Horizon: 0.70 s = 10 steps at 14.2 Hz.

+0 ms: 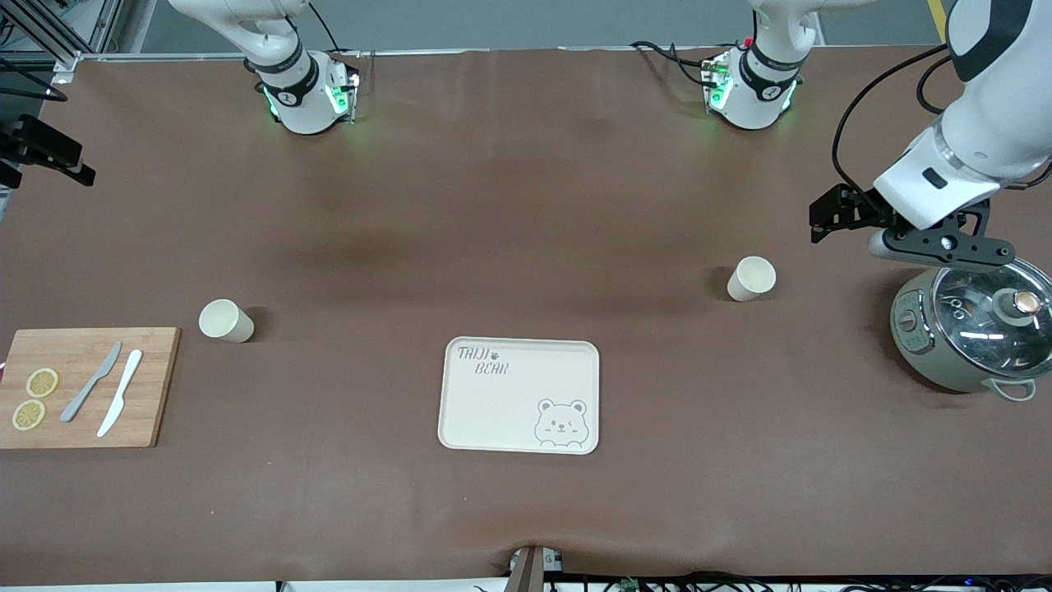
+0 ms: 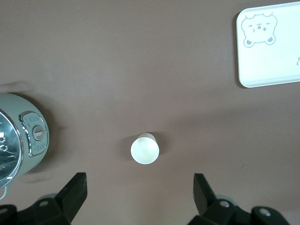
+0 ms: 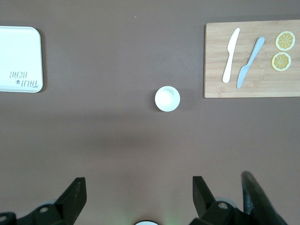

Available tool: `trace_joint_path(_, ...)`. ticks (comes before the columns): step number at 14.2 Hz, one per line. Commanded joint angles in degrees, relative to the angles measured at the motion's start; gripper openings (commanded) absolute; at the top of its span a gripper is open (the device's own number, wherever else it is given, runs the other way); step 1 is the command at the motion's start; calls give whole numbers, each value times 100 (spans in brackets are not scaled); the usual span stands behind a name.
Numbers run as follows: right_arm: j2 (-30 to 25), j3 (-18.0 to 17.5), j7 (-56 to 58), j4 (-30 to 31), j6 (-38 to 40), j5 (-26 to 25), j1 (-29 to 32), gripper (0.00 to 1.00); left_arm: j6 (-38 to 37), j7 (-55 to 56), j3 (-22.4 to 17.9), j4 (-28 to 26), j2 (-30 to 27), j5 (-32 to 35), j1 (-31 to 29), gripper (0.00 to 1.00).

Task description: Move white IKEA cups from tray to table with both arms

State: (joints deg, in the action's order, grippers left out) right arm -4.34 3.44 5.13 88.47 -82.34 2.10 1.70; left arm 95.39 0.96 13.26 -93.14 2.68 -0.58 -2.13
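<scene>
Brown table (image 1: 526, 205), pot (image 1: 970, 329) (front view), cup (image 2: 145, 149)

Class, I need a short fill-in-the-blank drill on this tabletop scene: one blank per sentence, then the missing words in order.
1. The tray has a cartoon ____ printed in one corner.
2. Two knives and two lemon slices lie on the wooden ____.
3. The left gripper hangs over the grey-green ____, jaws open.
4. The number of white cups standing on the table is ____.

Missing words: bear; cutting board; pot; two
</scene>
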Motion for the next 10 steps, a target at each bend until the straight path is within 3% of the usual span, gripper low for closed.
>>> trace_joint_path(1, -103, -80, 40, 118, -159, -350, -90, 100, -126, -17, -43, 112, 92, 146, 90, 100)
trace_joint_path(10, -94, -27, 199, 101, -177, -404, 6, 100, -126, 1, -43, 120, 154, 146, 98, 100)
